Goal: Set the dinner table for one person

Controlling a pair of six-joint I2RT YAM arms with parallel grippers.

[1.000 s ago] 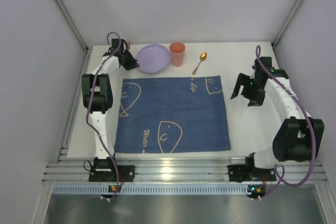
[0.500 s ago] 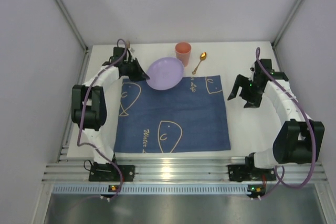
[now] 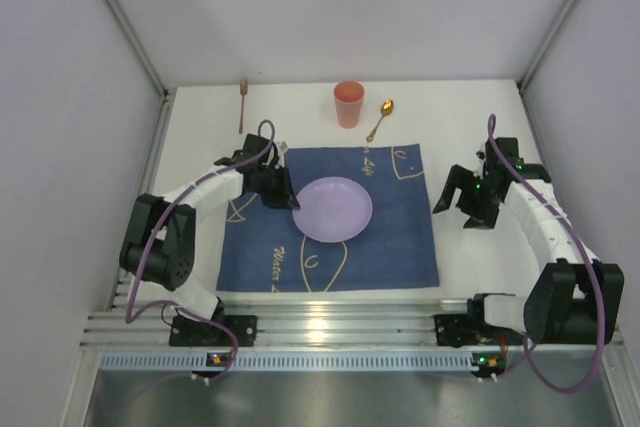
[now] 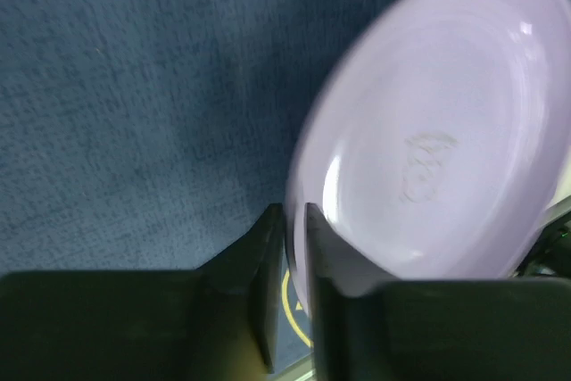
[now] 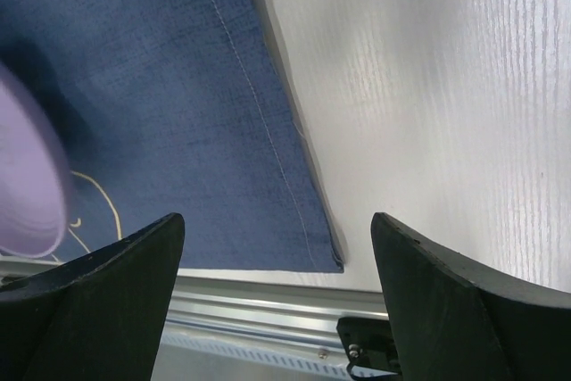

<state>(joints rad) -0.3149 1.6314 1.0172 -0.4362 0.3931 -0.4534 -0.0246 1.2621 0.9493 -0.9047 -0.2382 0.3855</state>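
My left gripper (image 3: pixel 288 197) is shut on the left rim of a lilac plate (image 3: pixel 333 209), which is over the middle of the blue placemat (image 3: pixel 400 237). In the left wrist view the black fingers (image 4: pixel 268 247) pinch the plate's rim (image 4: pixel 428 149) above the cloth. My right gripper (image 3: pixel 455 205) is open and empty over the white dinner table (image 3: pixel 480 257), just right of the placemat; its view shows the placemat's near right corner (image 5: pixel 223 131). An orange cup (image 3: pixel 348 103), a gold spoon (image 3: pixel 379 119) and a fork (image 3: pixel 241 102) lie at the back.
Grey walls close in the left, right and back sides. An aluminium rail (image 3: pixel 330 322) runs along the near edge, also seen in the right wrist view (image 5: pixel 268 310).
My left gripper has carried the plate from the back left of the table to the middle of the placemat, uncovering the fork. My right gripper has shifted slightly nearer.
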